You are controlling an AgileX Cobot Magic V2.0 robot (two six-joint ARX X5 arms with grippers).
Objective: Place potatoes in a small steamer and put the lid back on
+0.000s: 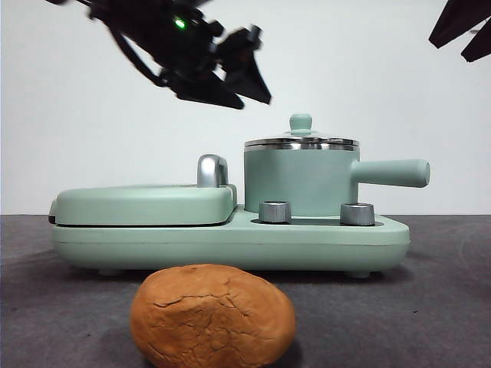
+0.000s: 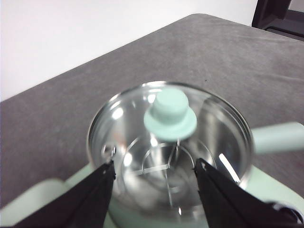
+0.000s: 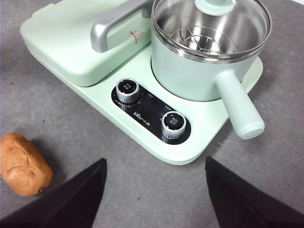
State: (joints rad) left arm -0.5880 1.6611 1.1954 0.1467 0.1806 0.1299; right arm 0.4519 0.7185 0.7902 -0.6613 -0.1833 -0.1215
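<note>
Left gripper (image 2: 154,173), jaws spread and empty, hovers above the clear steel-rimmed lid (image 2: 168,142), whose small mint-green knob (image 2: 170,116) looks the only grippable, probably slippery, hold.

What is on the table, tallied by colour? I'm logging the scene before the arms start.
Mint green: 4, the small steamer, the lid with its mint knob, the griddle cover, the appliance base
Orange-brown: 1, the potato
Steel: 2, the control knobs
Total: 7
</note>
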